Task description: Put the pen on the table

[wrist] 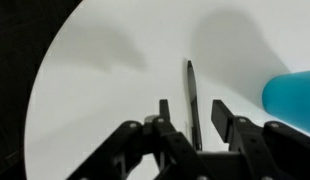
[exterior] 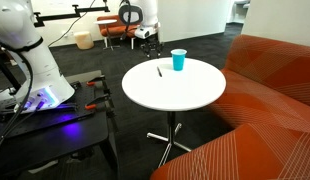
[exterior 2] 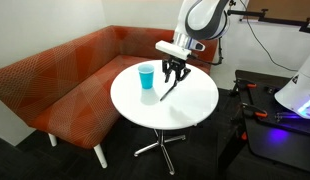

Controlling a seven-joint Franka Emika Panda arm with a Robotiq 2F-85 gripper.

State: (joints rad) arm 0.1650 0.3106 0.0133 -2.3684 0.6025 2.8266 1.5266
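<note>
In the wrist view the gripper [wrist: 191, 110] enters from 6 o'clock with its two dark fingers [wrist: 164, 112] spread apart and nothing pinched between them. The pen [wrist: 192, 92] lies on the white table [wrist: 105, 90], in line with the gap between the fingers. It runs as a thin dark line from 6 toward 12 o'clock, with bare tabletop showing on either side of it. The cyan cup [wrist: 291, 95] stands at 3 o'clock of the pen, apart from it.

In an exterior view the gripper [exterior 2: 174, 72] hangs over the table [exterior 2: 200, 105]. There the pen [exterior 2: 168, 90] slants away from it toward 7 o'clock and the cup [exterior 2: 146, 76] is at 9 o'clock. Beyond the table curves an orange sofa [exterior 2: 55, 80].

In an exterior view the pen [exterior: 159, 71] rests flat on the table [exterior: 175, 95], with the cup [exterior: 178, 60] near it at 1 o'clock.
</note>
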